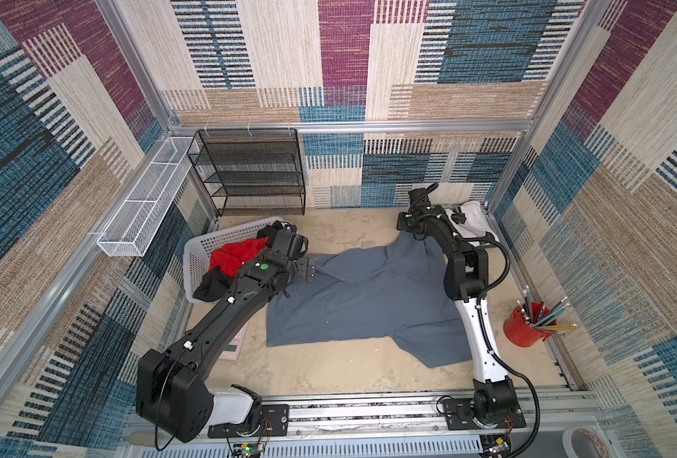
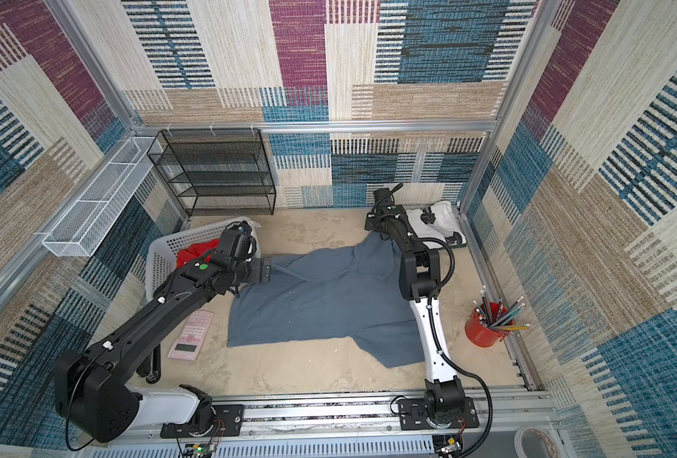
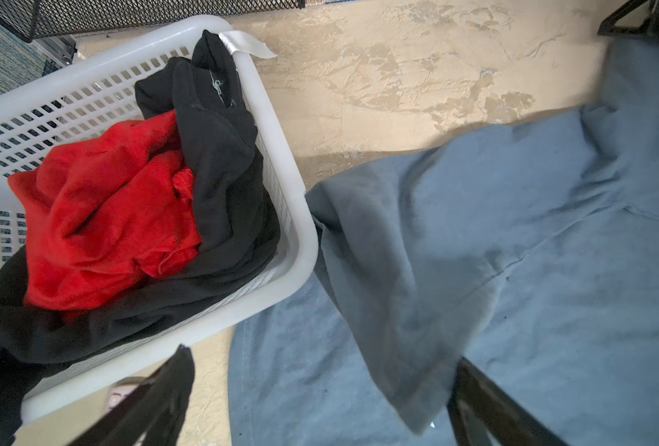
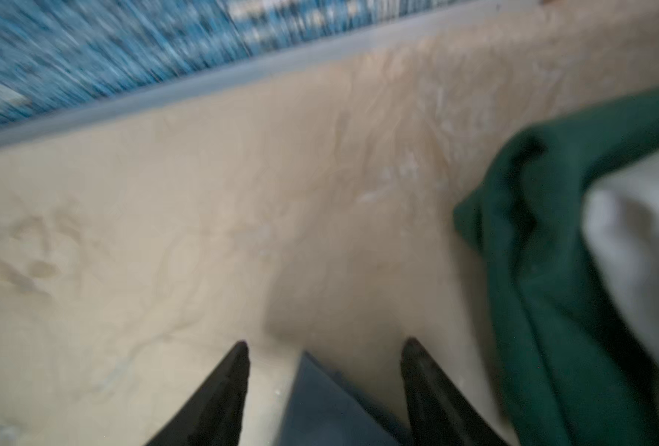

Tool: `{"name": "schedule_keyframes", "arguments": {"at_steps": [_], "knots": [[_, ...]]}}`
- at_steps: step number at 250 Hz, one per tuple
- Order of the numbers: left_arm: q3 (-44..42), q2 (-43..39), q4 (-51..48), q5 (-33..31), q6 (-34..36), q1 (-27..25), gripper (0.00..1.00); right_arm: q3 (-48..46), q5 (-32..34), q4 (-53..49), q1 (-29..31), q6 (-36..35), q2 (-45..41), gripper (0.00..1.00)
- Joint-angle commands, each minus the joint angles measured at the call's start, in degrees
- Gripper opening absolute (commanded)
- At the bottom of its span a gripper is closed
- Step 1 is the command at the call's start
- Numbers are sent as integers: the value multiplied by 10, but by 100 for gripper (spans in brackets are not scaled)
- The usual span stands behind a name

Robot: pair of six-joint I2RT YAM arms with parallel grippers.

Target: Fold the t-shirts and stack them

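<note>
On the tabletop (image 1: 329, 376) the grey shirt (image 1: 368, 301) lies spread; the right gripper (image 4: 326, 341) stands partly open astride its corner, the left gripper (image 3: 322, 354) wide open and empty. A white label (image 3: 247, 44) tops the basket (image 3: 301, 247).

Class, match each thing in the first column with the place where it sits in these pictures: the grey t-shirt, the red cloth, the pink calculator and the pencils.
Things:
1. slate-grey t-shirt
2. red cloth
3. pink calculator
4. pencils

Places:
A. standing in the red cup
B. lying keys-up on the table
C. spread out across the middle of the table
D. heaped in the white basket

Pairs: 1-C, 2-D, 3-B, 4-A.
</note>
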Motion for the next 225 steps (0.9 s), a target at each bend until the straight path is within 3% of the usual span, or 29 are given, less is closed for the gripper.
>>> {"name": "schedule_keyframes", "arguments": {"at_steps": [1, 41, 84, 113, 177, 225], "knots": [[-4, 1, 15, 3, -4, 0, 99, -7, 13, -16, 0, -5, 0, 51], [-3, 6, 15, 5, -9, 0, 99, -5, 29, -17, 0, -7, -10, 29], [9, 15, 4, -2, -18, 0, 98, -9, 65, -21, 0, -14, -39, 16], [22, 27, -5, -6, -27, 0, 97, -21, 95, -21, -1, -18, -65, 0], [110, 84, -107, 27, -4, 2, 100, -84, 138, 0, -23, -25, -126, 0], [124, 66, -134, 139, 18, 31, 100, -143, 131, 27, -40, -22, -159, 0]]}}
